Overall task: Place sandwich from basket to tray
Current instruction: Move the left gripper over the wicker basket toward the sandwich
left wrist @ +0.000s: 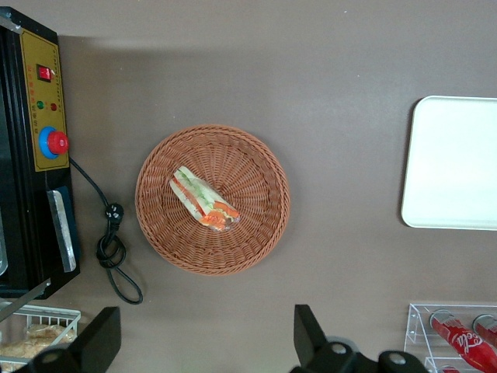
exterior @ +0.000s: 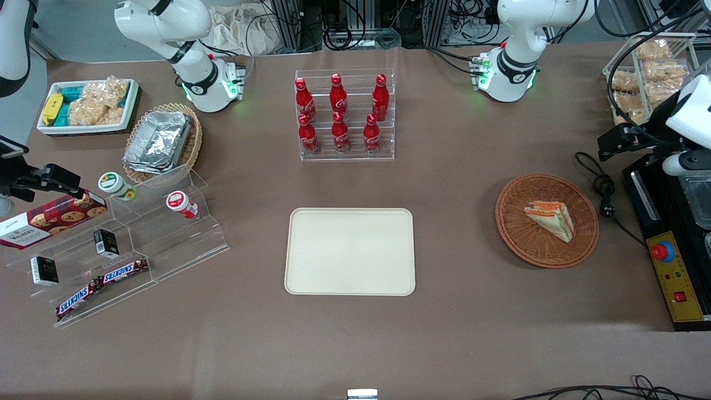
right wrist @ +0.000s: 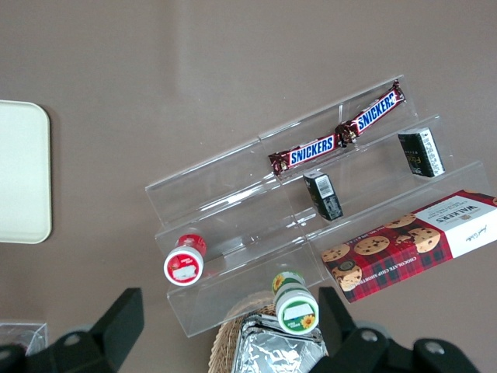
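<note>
The sandwich (exterior: 550,219) (left wrist: 203,200), a pale wedge with orange and green layers, lies on its side in the round reddish-brown basket (exterior: 514,230) (left wrist: 248,237). The cream tray (exterior: 350,251) (left wrist: 454,163) lies flat with nothing on it near the table's middle, apart from the basket. My gripper (exterior: 614,143) (left wrist: 206,338) hangs high above the table, open, with nothing between its black fingers (left wrist: 307,330). It is a little farther from the front camera than the basket and touches neither the basket nor the sandwich.
A black control box (exterior: 675,278) (left wrist: 35,148) with a red button and a coiled black cable (exterior: 605,194) (left wrist: 112,249) lie beside the basket toward the working arm's end. A clear rack of red bottles (exterior: 344,114) stands farther from the front camera than the tray.
</note>
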Robot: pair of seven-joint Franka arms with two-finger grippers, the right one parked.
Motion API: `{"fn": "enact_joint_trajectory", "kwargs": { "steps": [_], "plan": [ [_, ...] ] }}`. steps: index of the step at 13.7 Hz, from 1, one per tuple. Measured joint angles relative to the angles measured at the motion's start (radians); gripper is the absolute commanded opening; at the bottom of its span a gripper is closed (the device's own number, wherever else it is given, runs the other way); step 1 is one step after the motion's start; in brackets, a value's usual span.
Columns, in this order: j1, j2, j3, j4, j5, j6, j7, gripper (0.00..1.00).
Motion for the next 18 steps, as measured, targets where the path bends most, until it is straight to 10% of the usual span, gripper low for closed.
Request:
{"fn": "enact_joint_trajectory", "kwargs": {
  "steps": [11, 18],
  "plan": [
    [0.002, 0.017, 0.023, -0.034, 0.0, -0.003, -0.273, 1.0],
    [0.009, -0.001, 0.069, -0.337, 0.0, 0.276, -0.461, 1.0]
  ]
}}
